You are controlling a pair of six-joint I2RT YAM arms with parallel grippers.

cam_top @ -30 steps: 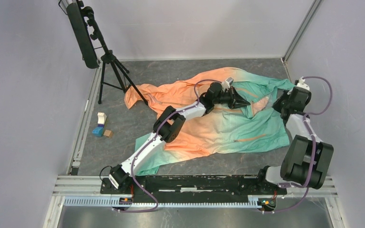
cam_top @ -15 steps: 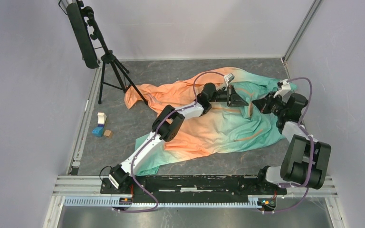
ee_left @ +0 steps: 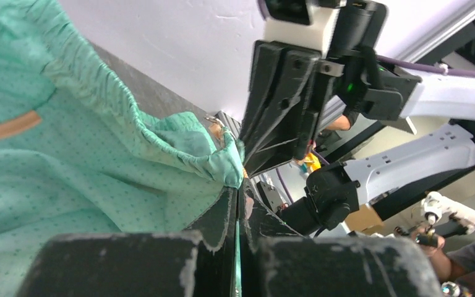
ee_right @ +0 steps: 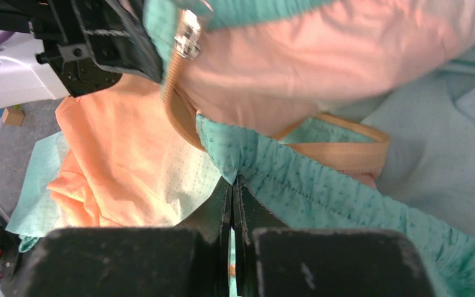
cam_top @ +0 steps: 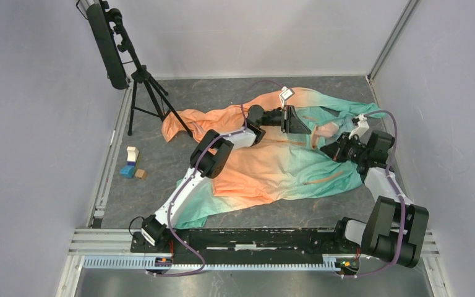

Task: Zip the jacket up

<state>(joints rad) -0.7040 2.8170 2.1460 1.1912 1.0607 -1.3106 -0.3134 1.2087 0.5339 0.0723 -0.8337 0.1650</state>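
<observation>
The jacket [cam_top: 272,167] lies spread on the floor, orange on the left and mint green on the right. My left gripper [cam_top: 297,120] is over its far middle, shut on a green hem fold, which shows pinched at the tips in the left wrist view [ee_left: 238,185]. My right gripper [cam_top: 329,148] is just right of it, shut on another green elastic hem edge [ee_right: 232,180]. A small metal zipper slider [ee_right: 188,37] hangs on the orange-edged fabric above the right fingers. The two grippers sit close together; the right one [ee_left: 284,99] shows in the upper middle and right of the left wrist view.
A black tripod with a light bar [cam_top: 137,74] stands at the back left, one leg on the orange sleeve. Small blocks [cam_top: 131,164] lie on the left floor. Grey walls close the sides and back. The mounting rail [cam_top: 253,238] runs along the near edge.
My left gripper has drawn back and left, lifting its green fold. My right gripper has swung from the jacket's right edge leftward toward the middle, pulling the hem with it.
</observation>
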